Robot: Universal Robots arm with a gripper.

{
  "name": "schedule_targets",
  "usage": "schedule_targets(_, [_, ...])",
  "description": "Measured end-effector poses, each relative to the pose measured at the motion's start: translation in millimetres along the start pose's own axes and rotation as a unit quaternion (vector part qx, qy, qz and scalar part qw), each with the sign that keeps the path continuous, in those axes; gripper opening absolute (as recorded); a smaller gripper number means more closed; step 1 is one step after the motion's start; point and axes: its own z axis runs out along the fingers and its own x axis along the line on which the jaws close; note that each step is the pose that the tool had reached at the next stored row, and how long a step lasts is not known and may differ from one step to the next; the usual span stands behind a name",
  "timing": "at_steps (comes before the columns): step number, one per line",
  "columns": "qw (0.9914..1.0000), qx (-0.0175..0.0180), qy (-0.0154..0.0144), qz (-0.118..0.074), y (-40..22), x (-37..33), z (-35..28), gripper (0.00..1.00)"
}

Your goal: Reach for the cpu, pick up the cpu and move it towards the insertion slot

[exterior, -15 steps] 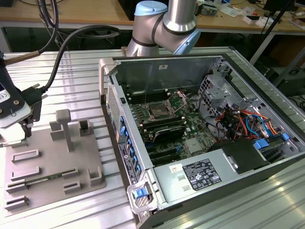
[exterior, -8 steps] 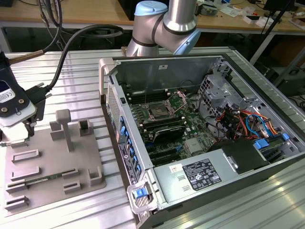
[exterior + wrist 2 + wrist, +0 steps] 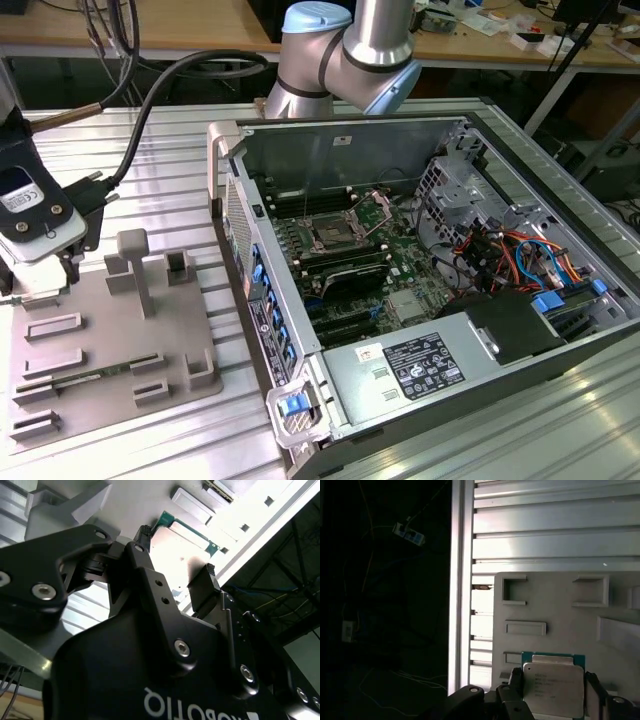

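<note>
The cpu [image 3: 553, 687], a silvery square chip with a green rim, lies between my gripper's [image 3: 554, 692] two black fingers [image 3: 516, 684], just over the grey plastic tray [image 3: 560, 615]. In the second wrist view the cpu [image 3: 187, 540] shows beyond the gripper [image 3: 175, 552], one fingertip at each of two opposite edges. Both fingers press against the chip's sides. The chip no longer rests on the tray. The insertion slot [image 3: 330, 237], a shiny metal frame with a dark centre, sits on the motherboard inside the open computer case, far toward the exterior view's right of the tray [image 3: 100, 340].
My wrist with its white camera block [image 3: 30, 210] hangs over the tray's far left corner. The tray carries upright posts [image 3: 135, 265] and several recesses. The open case wall [image 3: 240, 270] stands between tray and motherboard. Cables [image 3: 510, 255] and a power supply [image 3: 420, 365] fill the case's right side.
</note>
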Motion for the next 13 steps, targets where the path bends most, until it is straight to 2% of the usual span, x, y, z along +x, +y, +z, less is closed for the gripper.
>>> schedule_targets(5, [1.00000, 0.0000, 0.0000, 0.000, -0.1, 0.0, -8.5, 0.55])
schedule_targets(13, [1.00000, 0.0000, 0.0000, 0.000, -0.1, -0.1, -15.7, 0.55])
